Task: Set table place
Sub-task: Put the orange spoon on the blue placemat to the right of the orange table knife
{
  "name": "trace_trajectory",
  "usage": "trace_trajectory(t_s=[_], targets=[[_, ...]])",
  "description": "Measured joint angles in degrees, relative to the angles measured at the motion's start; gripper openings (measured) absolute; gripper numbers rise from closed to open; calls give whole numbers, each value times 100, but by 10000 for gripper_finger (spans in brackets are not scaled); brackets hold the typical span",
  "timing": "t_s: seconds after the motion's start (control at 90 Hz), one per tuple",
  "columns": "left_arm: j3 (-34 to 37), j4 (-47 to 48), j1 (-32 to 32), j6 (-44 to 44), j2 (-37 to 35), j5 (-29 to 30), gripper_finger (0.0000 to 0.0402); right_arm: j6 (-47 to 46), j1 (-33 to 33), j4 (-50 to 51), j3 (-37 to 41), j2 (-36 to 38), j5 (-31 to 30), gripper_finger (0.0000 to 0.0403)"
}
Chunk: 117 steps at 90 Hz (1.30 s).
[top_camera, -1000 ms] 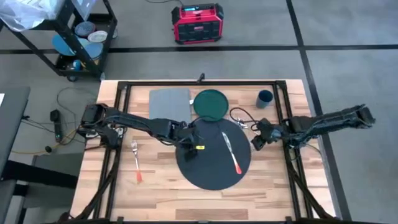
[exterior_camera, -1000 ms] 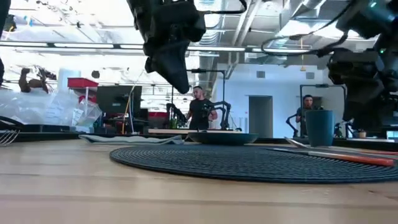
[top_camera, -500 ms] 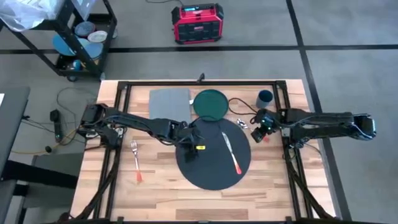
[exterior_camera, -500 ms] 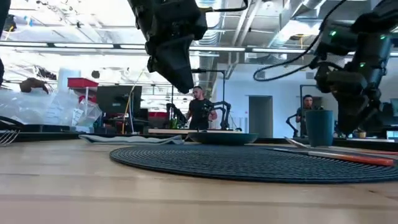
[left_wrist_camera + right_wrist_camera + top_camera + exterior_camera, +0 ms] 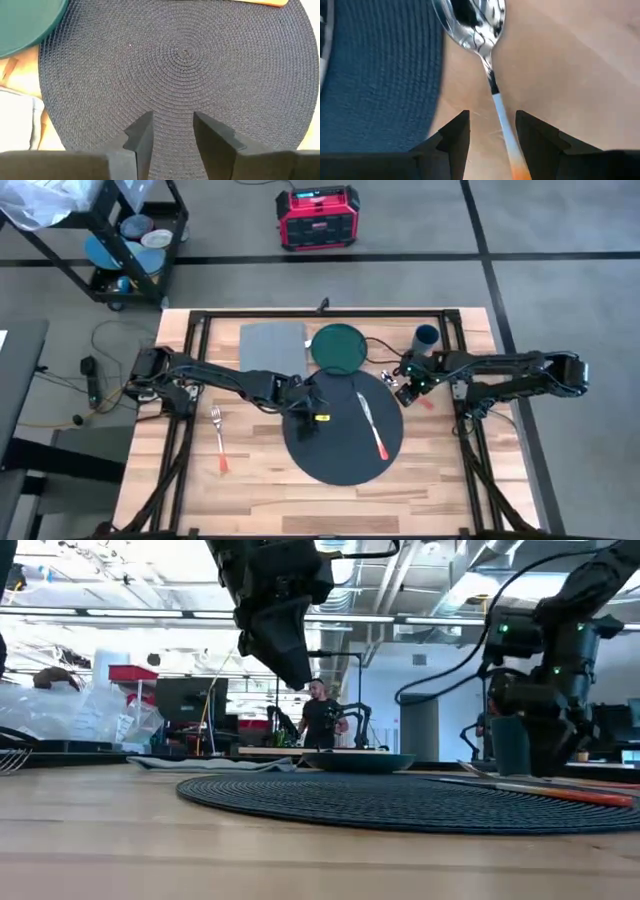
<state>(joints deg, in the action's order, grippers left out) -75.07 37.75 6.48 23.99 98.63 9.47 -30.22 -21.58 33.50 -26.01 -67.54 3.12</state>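
Dark round placemat (image 5: 343, 427) flat on the light-wood table (image 5: 250, 480), near the middle, taken here as the landmark. Touching its far edge, a dark green plate (image 5: 338, 347); beside that plate, off the mat's far-left side, a grey napkin (image 5: 272, 346). On the mat's right half, a knife with an orange handle (image 5: 372, 425). Well to the left of the mat, on bare wood, a fork (image 5: 219, 438) (orange handle too). Beyond the mat's far-right edge, a dark blue cup (image 5: 426, 337).

Left gripper (image 5: 172, 131) above the mat's left part, hanging over the weave without touching in the low view, fingers spread with a narrow gap and nothing between them.

Right gripper (image 5: 492, 131) just off the mat's right edge, low over the wood, fingers spread on both sides of a spoon (image 5: 482, 45) handle, not pressed on it. Spoon lying on the table beside the mat's rim, bowl shiny, handle end orange.
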Motion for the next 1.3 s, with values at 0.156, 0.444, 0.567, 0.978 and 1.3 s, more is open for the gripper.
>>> trace_trajectory(t_s=[0.156,0.444,0.567,0.978,1.3], targets=[[-2,24,0,0,0,0,123,14,-72,-10,-23,-227,2,132],[-4,24,0,-58,0,0,123,-157,-75,59,4,-35,-83,4],[-6,26,0,-90,0,0,123,-410,0,373,-99,335,31,0],[-7,16,0,-85,-2,0,123,-2650,1783,240,-711,1091,-881,1],[-7,9,0,-90,-2,0,123,-3493,2659,-548,-711,8,-1051,0]])
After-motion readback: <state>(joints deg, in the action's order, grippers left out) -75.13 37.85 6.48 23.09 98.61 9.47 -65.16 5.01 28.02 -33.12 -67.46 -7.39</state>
